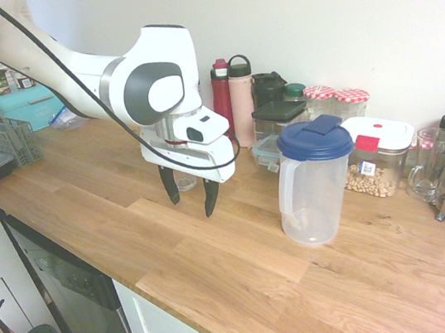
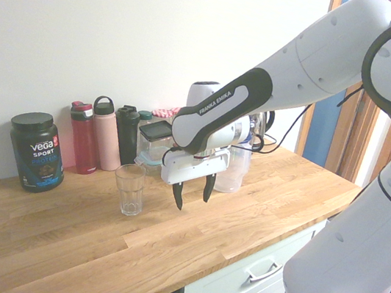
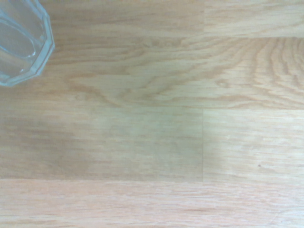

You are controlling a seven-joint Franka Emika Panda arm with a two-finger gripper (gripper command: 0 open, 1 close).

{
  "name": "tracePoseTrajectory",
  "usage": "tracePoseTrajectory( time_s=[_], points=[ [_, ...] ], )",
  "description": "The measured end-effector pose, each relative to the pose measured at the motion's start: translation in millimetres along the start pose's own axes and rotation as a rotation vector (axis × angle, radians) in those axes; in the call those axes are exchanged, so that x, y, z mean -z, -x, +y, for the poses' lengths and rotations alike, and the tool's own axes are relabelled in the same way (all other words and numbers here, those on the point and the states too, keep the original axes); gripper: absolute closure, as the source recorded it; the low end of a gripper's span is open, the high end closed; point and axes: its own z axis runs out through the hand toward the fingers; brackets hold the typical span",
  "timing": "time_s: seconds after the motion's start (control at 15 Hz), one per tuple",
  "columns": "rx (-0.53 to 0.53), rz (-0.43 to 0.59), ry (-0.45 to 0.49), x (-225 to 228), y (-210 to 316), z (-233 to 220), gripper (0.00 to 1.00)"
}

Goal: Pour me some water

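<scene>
Gripper: fingers spread wide, pointing straight down, nothing between them. You have it hanging clear above bare counter, touching nothing.

Glass: nearest item, just beside the gripper and toward the wall. Upright, clear, faceted, apparently empty. Its rim shows in a corner of the wrist view. Judge it light, rigid, breakable and easily tipped; you need not lift it, only keep it standing under the spout.

Jug: further along the counter, apart from the gripper, upright, blue lid on. Clear plastic body with a moulded handle on the side facing the gripper. Only a little water seems to sit at the bottom, so expect it to be light, with smooth, slightly yielding walls. The body looks too broad for the jaws; take the handle, high up near the lid, and expect swing as you tilt.

Background, against the wall: bottles, jars, a lidded box, a protein tub. None needs moving.
</scene>
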Motion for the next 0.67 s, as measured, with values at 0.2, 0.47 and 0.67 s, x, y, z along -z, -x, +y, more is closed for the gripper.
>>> tracePoseTrajectory(
  time_s=[0.2,0.47,0.67],
  points=[
    [-0.005,0.011,-0.012,6.7,-3.2,-0.6,0.0],
    [-0.032,0.106,-0.109,66.4,-7.5,9.3,0.0],
    [-0.047,0.184,-0.188,111.6,-4.3,44.6,0.0]
  ],
)
